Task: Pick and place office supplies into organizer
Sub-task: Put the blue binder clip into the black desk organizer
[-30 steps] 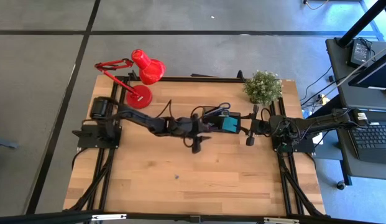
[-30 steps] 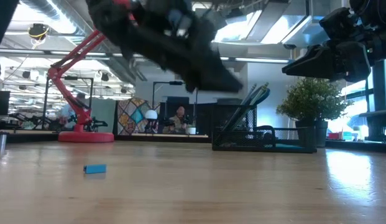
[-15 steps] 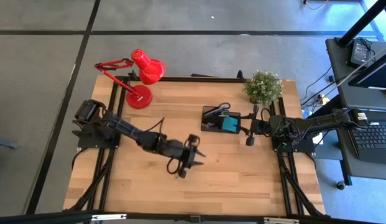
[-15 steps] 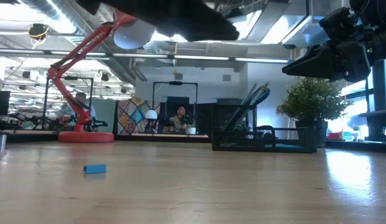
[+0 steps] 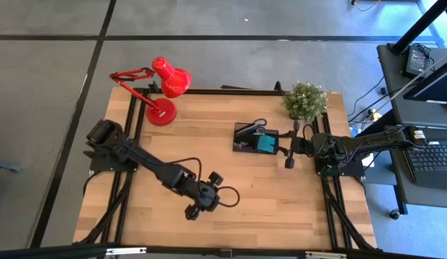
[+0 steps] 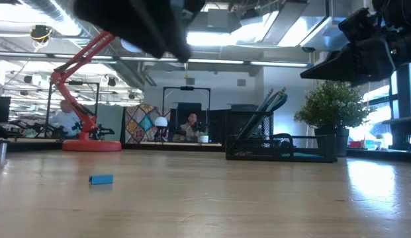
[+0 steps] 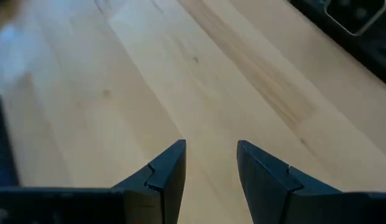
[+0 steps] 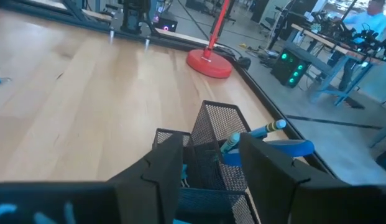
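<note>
Light wooden plank table [image 5: 281,208] with black frame rails along both sides. Left gripper [image 5: 201,203] of the dark left arm stretched out over the table's near-middle, above bare wood; in the left wrist view its two dark fingers [image 7: 165,177] parted with a clear gap, nothing between them, only wood grain beneath. Small blue rectangular bit [image 6: 101,179] lying flat on the wood in the low view, alone, well apart from the organizer; hidden or too small to pick out in the high view. Black wire-mesh desk organizer [image 5: 246,138] standing on the far right-of-centre part of the table, near the small potted green plant [image 5: 304,100] at the far right corner. Inside the organizer: square teal sticky-note pad [image 5: 266,144] in the compartment toward the right arm, blue-handled scissors [image 5: 258,125] upright at the far side, blue pen with pale cap [image 8: 258,132] leaning out over the mesh rim in the right wrist view. Slanted pens or pencils [image 6: 271,106] sticking up above the organizer in the low view; exact count not readable. Right gripper [image 5: 289,148] parked just beside the organizer on its right, fingers [image 8: 161,171] apart and grasping nothing, mesh wall visible through the gap. Red articulated desk lamp [image 5: 163,90] with round base at the far left corner. Seated people in the room beyond the table in the low view, blurred.
</note>
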Action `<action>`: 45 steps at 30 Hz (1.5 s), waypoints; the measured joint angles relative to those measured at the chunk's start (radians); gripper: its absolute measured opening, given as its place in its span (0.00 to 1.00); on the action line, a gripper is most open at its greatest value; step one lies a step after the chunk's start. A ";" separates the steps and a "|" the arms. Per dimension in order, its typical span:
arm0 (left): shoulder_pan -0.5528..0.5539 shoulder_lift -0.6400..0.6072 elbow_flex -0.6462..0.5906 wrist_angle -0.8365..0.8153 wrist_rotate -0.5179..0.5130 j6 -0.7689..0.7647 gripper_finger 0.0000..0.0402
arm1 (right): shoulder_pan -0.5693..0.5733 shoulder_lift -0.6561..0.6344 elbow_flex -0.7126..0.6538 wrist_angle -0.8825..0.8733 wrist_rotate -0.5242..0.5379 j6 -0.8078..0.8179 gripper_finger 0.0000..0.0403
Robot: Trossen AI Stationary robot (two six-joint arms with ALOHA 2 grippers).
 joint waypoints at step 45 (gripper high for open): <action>-0.028 0.216 0.004 -0.177 0.102 0.061 0.35 | 0.000 0.000 0.000 0.000 0.000 0.037 0.40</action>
